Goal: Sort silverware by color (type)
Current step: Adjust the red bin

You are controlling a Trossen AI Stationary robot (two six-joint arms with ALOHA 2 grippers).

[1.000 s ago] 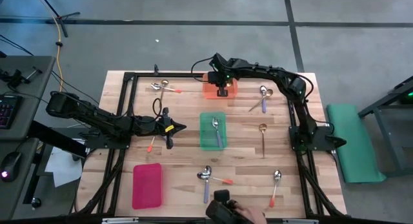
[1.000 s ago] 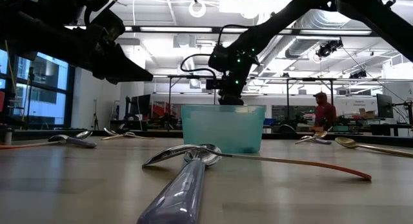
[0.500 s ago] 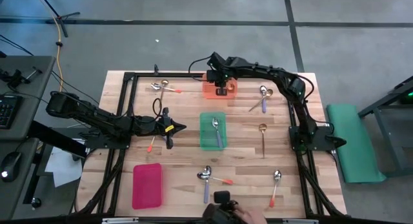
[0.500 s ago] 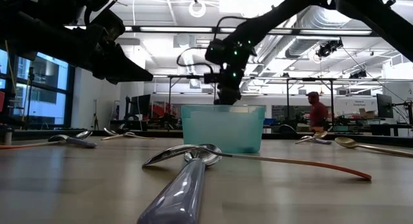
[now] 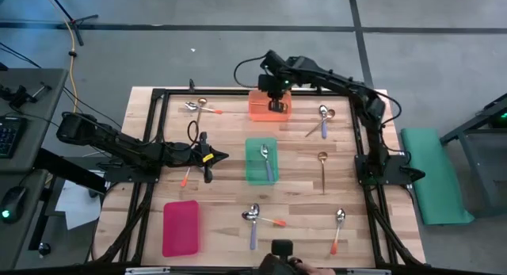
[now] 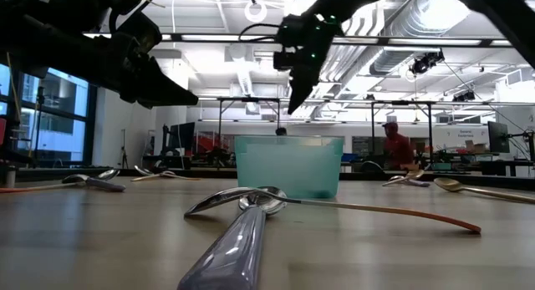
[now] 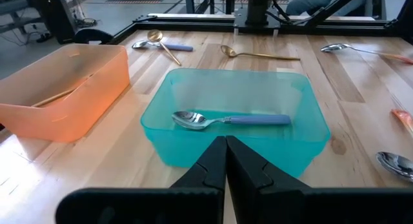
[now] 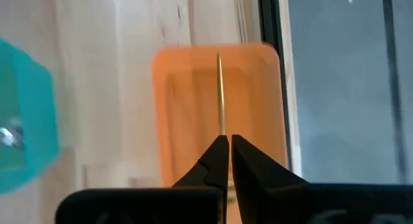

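Right wrist view: spoon [image 8: 221,95] (in orange tray [image 8: 181,114]) beyond right gripper [image 8: 228,144].

A pale wooden-plank desk [image 5: 222,140] carries three rectangular plastic trays, orange [image 5: 261,110], teal-green [image 5: 255,170] and pink [image 5: 180,227], with small metal-bowled spoons [image 5: 325,168] scattered between them.

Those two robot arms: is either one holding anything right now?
No. The right gripper hangs shut above the orange tray, where a spoon lies; the left gripper is shut and empty.
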